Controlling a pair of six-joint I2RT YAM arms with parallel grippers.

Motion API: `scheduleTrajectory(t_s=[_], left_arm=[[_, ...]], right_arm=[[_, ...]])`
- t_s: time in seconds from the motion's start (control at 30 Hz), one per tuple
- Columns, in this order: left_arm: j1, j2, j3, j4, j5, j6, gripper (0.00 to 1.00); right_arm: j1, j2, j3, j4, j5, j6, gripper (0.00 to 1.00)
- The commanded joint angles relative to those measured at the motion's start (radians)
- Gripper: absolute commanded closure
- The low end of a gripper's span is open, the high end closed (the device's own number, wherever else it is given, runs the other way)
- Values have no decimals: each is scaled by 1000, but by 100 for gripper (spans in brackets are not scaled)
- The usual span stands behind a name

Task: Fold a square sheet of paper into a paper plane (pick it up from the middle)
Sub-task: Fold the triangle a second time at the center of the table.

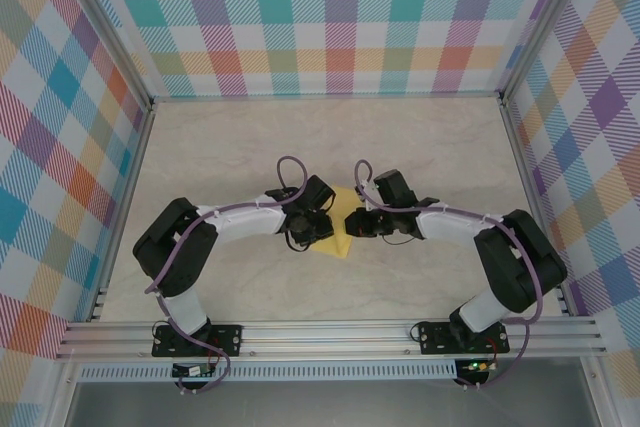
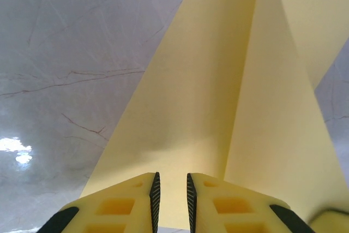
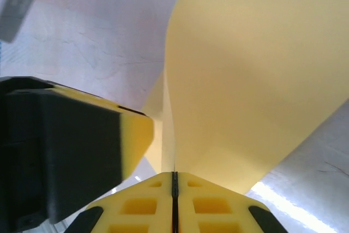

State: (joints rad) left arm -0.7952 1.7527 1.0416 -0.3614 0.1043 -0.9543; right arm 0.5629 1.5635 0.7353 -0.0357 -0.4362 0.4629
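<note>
Yellow finger pads [image 2: 131, 203] of the left end effector [image 2: 173, 181] fill the bottom edge of the left wrist view. They stand slightly parted, and yellow paper shows through the narrow gap between them. The square sheet of paper [image 2: 218, 107] rises away from these pads as a tall, tapering shape. A sharp crease runs up it just right of the gap.

Right wrist view: the right end effector [image 3: 174, 174] is closed, pads pressed together on a thin seam. An edge of the sheet [image 3: 251, 80] runs straight down into that seam, so it is gripping the paper. Above the pads the paper curves up and to the right as one broad, smooth surface, lifted off the counter [image 3: 98, 36]. One finger [image 3: 136, 135] of the left end effector, yellow on a black body, sits just beside the sheet on the left of this view, touching or almost touching it.

Overhead view: both arms bend inward from their bases [image 1: 198, 339] at the near edge. The left end effector [image 1: 318, 230] and right end effector [image 1: 352, 222] face each other near the middle of the pale marbled counter [image 1: 250, 147]. The sheet [image 1: 343, 245] is between them, with a yellow corner pointing toward the near edge and a smaller part showing behind. Plaid walls [image 1: 330, 17] enclose the counter on three sides.
</note>
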Motion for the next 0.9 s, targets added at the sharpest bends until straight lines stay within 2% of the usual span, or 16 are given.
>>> scheduleTrajectory(t_s=[0.0, 0.87], left_arm=[[3, -20, -31, 13, 26, -16, 78], [-7, 26, -8, -39, 18, 13, 80]], right_arm=[[-10, 40, 45, -34, -22, -33, 90], [-21, 198, 180, -182, 23, -235, 89]])
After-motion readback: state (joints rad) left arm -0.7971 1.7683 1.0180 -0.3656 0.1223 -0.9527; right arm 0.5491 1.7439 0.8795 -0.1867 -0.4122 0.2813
